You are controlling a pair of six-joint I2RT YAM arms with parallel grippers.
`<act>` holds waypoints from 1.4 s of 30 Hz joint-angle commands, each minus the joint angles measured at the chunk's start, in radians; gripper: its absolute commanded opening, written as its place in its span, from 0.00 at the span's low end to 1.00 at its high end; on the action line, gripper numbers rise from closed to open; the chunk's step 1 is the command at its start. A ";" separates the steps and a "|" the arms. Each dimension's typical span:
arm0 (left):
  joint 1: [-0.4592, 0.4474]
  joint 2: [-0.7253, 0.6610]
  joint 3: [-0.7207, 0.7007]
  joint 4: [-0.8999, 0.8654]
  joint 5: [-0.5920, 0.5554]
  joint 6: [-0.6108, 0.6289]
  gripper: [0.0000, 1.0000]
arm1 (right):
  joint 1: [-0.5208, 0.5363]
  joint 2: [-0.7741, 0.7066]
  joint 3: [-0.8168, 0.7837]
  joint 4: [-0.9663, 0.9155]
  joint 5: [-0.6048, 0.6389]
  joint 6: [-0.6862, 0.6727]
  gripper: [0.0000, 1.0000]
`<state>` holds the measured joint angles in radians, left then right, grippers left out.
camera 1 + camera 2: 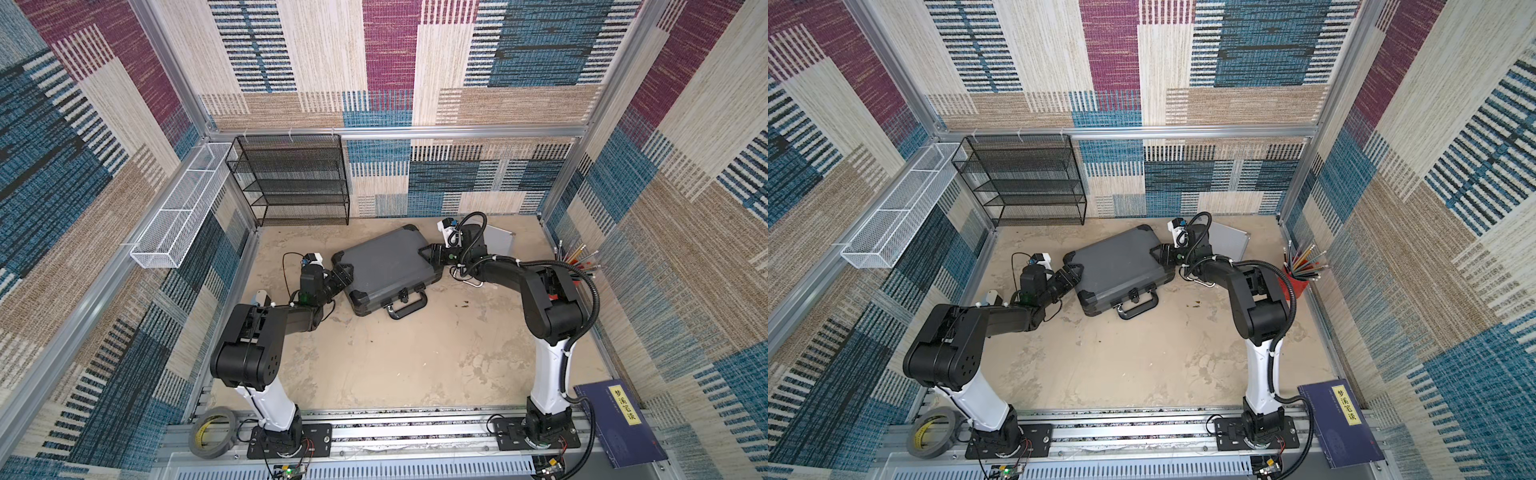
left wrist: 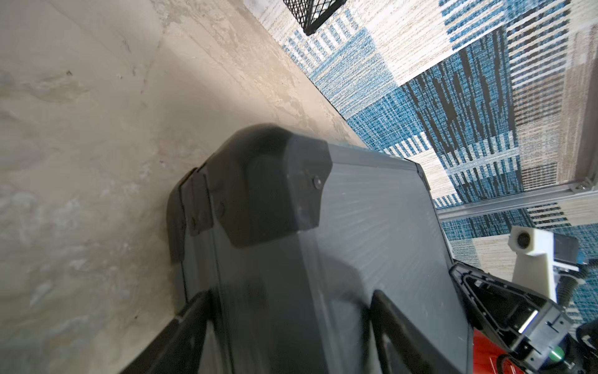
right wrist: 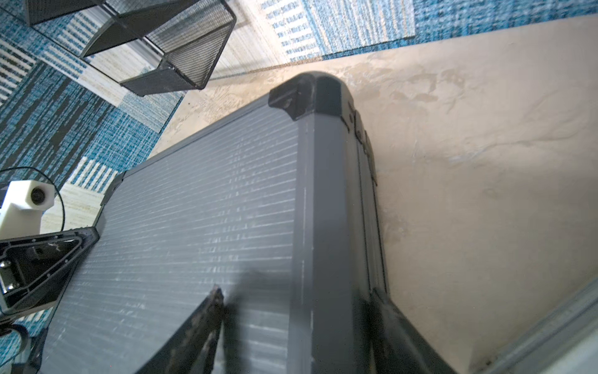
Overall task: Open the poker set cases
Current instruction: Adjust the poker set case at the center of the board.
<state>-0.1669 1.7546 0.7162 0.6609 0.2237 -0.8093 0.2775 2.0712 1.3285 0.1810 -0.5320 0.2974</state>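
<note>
Patchy carpet in blue, purple and tan covers the walls, and the sandy surface (image 1: 395, 365) lies between them. On the far left a white wire basket (image 1: 178, 212) hangs on the wall. A black wire rack (image 1: 291, 183) stands by the back wall, and a roll of tape (image 1: 212, 432) sits down at the front.

Next comes the left arm (image 1: 266, 328). Its jaws are spread, with the left corner of the big grey case (image 1: 386, 266) between them. I cannot tell if they press on it. That case lies flat in the middle of the surface, lid shut, handle (image 1: 409, 306) toward the front. The right arm (image 1: 540, 299) reaches its other end, and its jaws are spread around that edge too.

Behind this arm, near the back wall, a bit of the small silver case (image 1: 1229, 243) peeks out. Most of it is hidden, so I cannot tell how its lid stands. I think the job has only just begun: the grey case is not open yet, and the silver one looks untouched.

Further right stands a red cup of pencils (image 1: 1298, 276). Last is a blue book (image 1: 619, 419) with a yellow label that reads 梦溪笔谈.
</note>
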 commanded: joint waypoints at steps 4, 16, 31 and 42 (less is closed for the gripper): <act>0.033 0.059 0.071 -0.246 0.132 0.122 0.76 | 0.090 0.033 -0.034 -0.031 -0.233 0.179 0.68; 0.096 0.140 0.255 -0.337 0.175 0.228 0.76 | 0.138 0.042 -0.065 0.072 -0.253 0.299 0.66; 0.127 -0.029 0.316 -0.510 0.102 0.358 0.77 | 0.147 0.015 0.015 -0.100 -0.091 0.181 0.70; 0.123 -0.247 0.320 -0.614 0.132 0.392 0.77 | 0.135 0.002 0.046 -0.176 0.023 0.125 0.75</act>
<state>-0.0391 1.5246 1.0218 0.1040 0.3027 -0.4561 0.4019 2.0789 1.3788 0.1390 -0.4339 0.4259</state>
